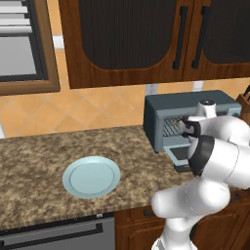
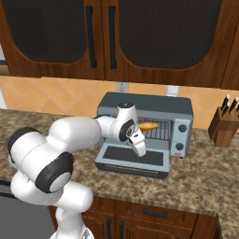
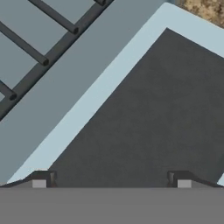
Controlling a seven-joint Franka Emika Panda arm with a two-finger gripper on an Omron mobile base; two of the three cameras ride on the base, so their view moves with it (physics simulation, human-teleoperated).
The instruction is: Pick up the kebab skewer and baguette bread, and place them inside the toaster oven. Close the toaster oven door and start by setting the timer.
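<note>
On the left a pale plate (image 1: 91, 177) lies empty. The gripper (image 2: 140, 150) hangs wide open, empty, above the lowered toaster oven door (image 2: 133, 160); the baguette bread (image 2: 148, 125) rests on the rack. Lifting carelessly could bump the door.

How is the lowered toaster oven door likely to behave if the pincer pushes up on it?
The toaster oven door lies flat and open, joined along the oven's front, so it would probably swing upward rather than slide. Its grey-blue frame looks rigid, unlikely to flex. Its dark glass could be slick for the open pincer above it.
</note>
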